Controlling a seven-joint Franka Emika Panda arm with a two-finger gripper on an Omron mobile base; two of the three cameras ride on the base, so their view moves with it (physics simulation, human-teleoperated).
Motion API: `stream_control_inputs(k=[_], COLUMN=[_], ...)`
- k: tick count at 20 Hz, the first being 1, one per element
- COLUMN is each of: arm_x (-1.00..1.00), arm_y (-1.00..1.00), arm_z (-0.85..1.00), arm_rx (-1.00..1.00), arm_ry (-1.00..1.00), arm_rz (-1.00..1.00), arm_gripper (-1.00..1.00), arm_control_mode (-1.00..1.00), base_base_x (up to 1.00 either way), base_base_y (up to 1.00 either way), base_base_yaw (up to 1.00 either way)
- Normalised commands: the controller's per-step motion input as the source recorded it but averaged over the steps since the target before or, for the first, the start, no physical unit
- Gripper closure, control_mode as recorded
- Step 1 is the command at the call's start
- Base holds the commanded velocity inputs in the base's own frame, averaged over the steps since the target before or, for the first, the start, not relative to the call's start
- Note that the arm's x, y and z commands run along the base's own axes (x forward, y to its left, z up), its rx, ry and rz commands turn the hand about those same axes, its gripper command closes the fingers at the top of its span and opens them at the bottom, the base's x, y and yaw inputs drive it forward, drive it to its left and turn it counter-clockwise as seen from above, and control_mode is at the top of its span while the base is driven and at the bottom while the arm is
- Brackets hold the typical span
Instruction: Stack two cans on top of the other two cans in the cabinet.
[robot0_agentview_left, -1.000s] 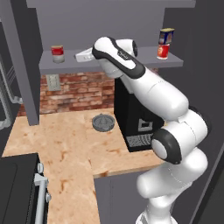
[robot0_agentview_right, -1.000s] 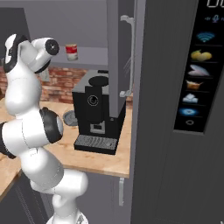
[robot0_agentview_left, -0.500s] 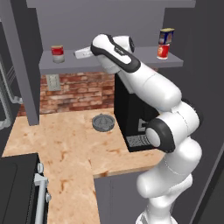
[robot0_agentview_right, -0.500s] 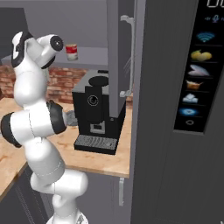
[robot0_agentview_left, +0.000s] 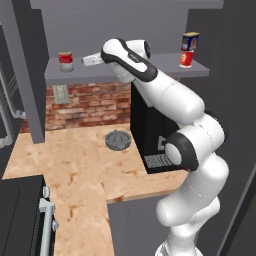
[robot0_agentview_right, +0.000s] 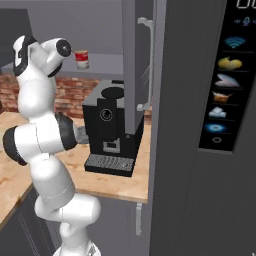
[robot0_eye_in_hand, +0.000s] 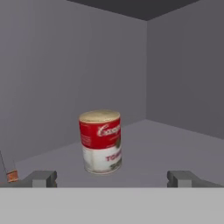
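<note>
Hand view looks along the pincer (robot0_eye_in_hand: 111, 178) at a red-and-white can (robot0_eye_in_hand: 100, 141) standing upright on the shelf board of the cabinet (robot0_eye_in_hand: 175, 144), a little left of the midline between the two fingertips (robot0_eye_in_hand: 43, 178), which stand wide apart with nothing between them. From the left base view the same can (robot0_agentview_left: 66, 61) sits alone at the left end of the shelf, near the pincer (robot0_agentview_left: 90, 61), while a blue can (robot0_agentview_left: 190, 41) already rests on a second red can (robot0_agentview_left: 186, 58) at the right end. The step in hand looks like the approach to grasp this lone can. To do it well, the hand should probably shift slightly toward the can so it sits centred between the fingers, advance level with the shelf board, and close around the can's middle, keeping it upright and without nudging it toward the back wall.
</note>
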Motion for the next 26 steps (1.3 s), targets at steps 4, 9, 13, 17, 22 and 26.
stream_control_inputs(k=[4,9,13,17,22,26], arm_x=[0.22,0.21,0.14,0.08,0.00,0.00], arm_y=[0.16,0.17,0.27,0.33,0.25,0.15], arm_z=[0.00,0.00,0.00,0.00,0.00,0.00], arm_rx=[-0.02,-0.03,-0.05,-0.05,-0.03,-0.02], arm_ry=[0.00,0.00,0.00,0.00,0.00,0.00], arm_rz=[0.00,0.00,0.00,0.00,0.00,0.00], arm_gripper=[-1.00,-1.00,-1.00,-1.00,-1.00,-1.00], arm_control_mode=[-1.00,-1.00,-1.00,-1.00,-1.00,-1.00], base_base_x=[0.00,0.00,0.00,0.00,0.00,0.00], base_base_y=[0.00,0.00,0.00,0.00,0.00,0.00], base_base_yaw=[0.00,0.00,0.00,0.00,0.00,0.00])
